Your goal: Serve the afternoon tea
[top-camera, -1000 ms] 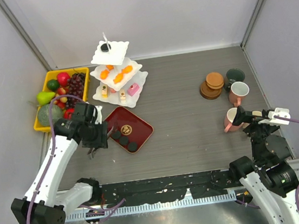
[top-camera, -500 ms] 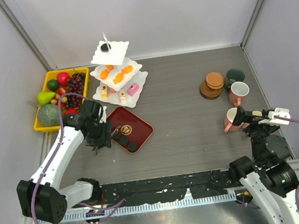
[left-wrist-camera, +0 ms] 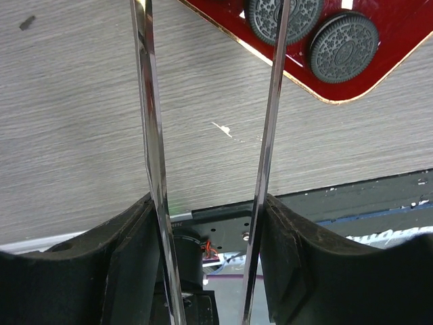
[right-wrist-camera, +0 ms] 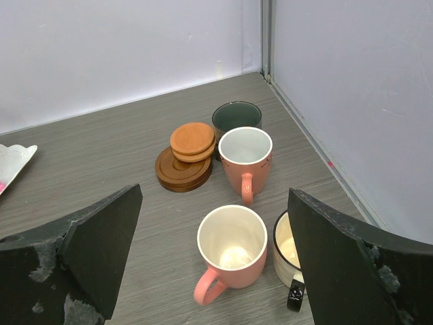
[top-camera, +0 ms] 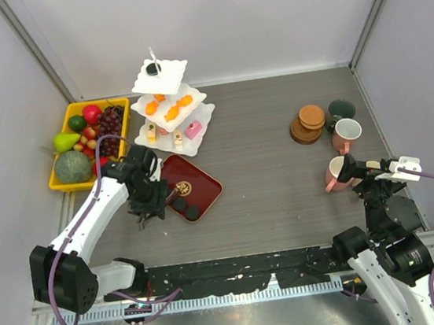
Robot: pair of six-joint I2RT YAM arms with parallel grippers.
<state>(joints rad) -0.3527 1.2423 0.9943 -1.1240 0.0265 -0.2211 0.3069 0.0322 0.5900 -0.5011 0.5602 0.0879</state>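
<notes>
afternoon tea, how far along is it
Partway. The three-tier stand already carries a black cookie on top, orange pastries in the middle, pink and cream cakes below. In hand: the left gripper holds metal tongs by the red tray, where black cookies lie. Left: mugs and coasters sit grouped, unserved, near the open right gripper.

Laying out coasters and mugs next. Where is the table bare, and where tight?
Widest bare patch: mid-table, between the red tray and the coaster stack. Also bare along the back wall, right of the tiered stand. Crowded: the mugs by the right wall, and the left side around the fruit tray.
</notes>
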